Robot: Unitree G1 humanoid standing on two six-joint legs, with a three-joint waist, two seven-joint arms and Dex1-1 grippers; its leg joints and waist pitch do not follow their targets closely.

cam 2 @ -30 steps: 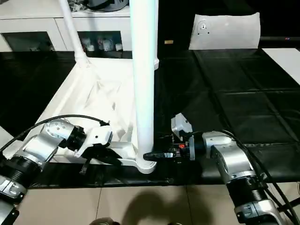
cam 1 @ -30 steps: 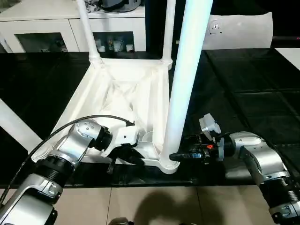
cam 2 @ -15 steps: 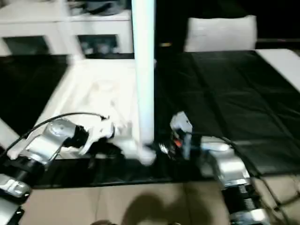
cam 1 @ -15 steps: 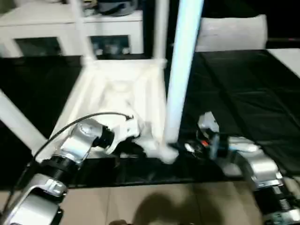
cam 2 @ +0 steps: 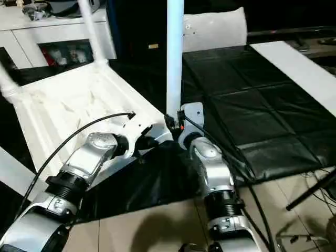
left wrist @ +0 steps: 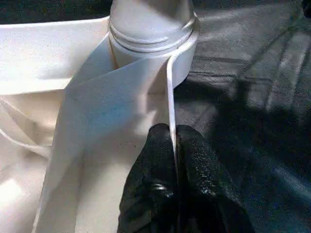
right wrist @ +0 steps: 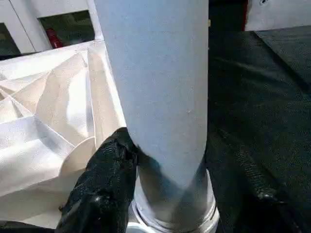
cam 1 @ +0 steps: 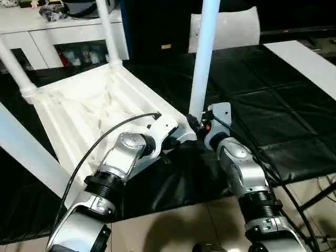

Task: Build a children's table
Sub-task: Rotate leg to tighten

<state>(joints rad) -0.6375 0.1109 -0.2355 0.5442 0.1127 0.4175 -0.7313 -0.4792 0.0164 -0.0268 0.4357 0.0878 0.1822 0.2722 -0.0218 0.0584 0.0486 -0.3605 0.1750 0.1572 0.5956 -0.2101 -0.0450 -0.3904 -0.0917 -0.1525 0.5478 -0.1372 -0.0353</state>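
Two claws are holding on as the upside-down tabletop [cam 1: 79, 110] is turning on the bench [cam 1: 273, 105]: left claw [left wrist: 172, 145] pinching its rim, right claw [right wrist: 160, 160] gripping the near leg [cam 1: 202, 58]; that leg is staying seated in its socket, so the grip looks firm

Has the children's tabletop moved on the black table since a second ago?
Yes: the tabletop has swung anticlockwise; its far edge no longer lies parallel to the cabinet.

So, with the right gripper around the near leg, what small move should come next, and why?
Probably twist or press the leg deeper into its corner socket: the right gripper clasps its base, while the left gripper pinches the tabletop rim, steadying it.
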